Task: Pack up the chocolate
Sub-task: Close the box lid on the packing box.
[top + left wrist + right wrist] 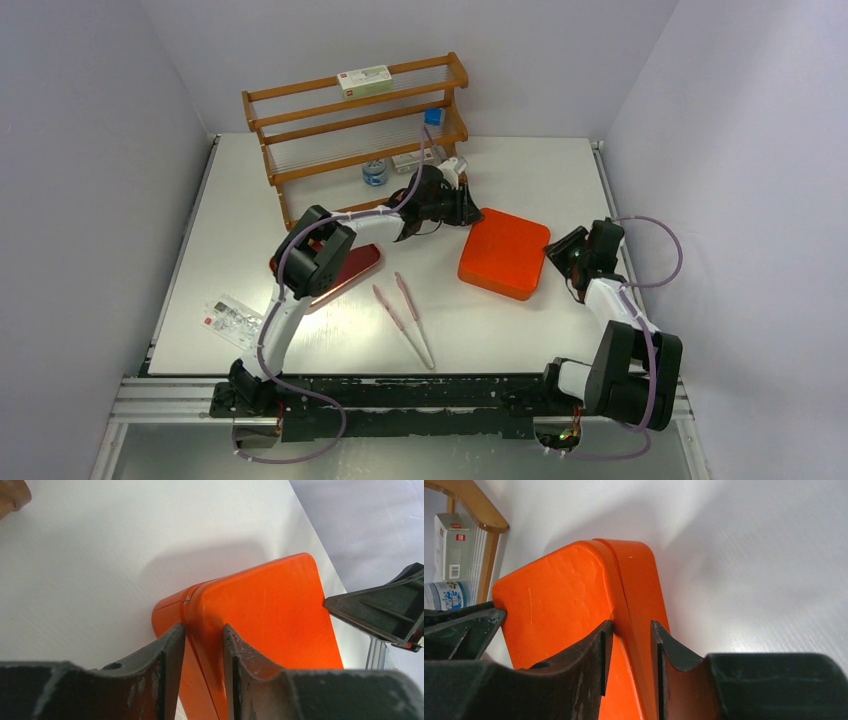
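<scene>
Top external shows one orange box (505, 252), one pink tongs (408, 300), one wooden rack (355, 125).

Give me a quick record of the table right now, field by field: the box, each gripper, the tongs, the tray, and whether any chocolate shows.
orange box: lid on, flat on the table, right of centre
left gripper: shut on the box's far left corner
right gripper: shut on the box's far right corner
pink tongs: lying loose near the middle, nothing touching them
dark red tray: left of the tongs, partly hidden
wooden rack: at the back, small packages on its shelves
chocolate: none in view
</scene>
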`<action>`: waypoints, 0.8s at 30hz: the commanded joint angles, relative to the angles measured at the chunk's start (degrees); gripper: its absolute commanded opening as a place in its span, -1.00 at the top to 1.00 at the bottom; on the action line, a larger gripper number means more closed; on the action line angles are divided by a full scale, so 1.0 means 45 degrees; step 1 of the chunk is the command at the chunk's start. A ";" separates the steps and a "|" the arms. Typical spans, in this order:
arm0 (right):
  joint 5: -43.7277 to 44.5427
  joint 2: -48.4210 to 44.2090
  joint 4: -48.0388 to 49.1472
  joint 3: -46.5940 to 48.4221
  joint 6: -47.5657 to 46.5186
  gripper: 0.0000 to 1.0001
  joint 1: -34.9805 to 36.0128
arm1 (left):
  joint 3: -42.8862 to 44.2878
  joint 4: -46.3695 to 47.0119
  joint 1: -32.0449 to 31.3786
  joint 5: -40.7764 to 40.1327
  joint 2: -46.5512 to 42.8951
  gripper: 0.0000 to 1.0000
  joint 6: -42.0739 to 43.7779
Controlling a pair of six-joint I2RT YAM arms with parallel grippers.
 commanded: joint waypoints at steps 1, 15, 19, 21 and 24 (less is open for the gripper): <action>0.0738 0.0419 0.0475 0.0417 -0.0097 0.27 0.0024 | 0.0505 -0.0663 -0.0140 -0.0606 0.0550 0.20 0.0495; 0.0084 0.3769 0.0249 0.1732 -0.1848 0.08 0.0638 | 0.0664 -0.1872 -0.0020 -0.0829 0.1025 -0.02 0.0435; -0.1140 0.4922 -0.0363 0.3671 -0.3246 0.08 0.1420 | -0.0378 -0.1818 -0.0016 -0.1302 -0.0009 0.07 0.0075; -0.1510 0.5726 -0.0589 0.4371 -0.3806 0.10 0.1741 | -0.0921 -0.2056 -0.0014 -0.1886 -0.0679 0.09 0.0082; -0.1642 0.6775 -0.0731 0.5061 -0.4688 0.15 0.2171 | -0.2176 -0.1923 -0.0019 -0.3109 -0.1958 0.06 0.0037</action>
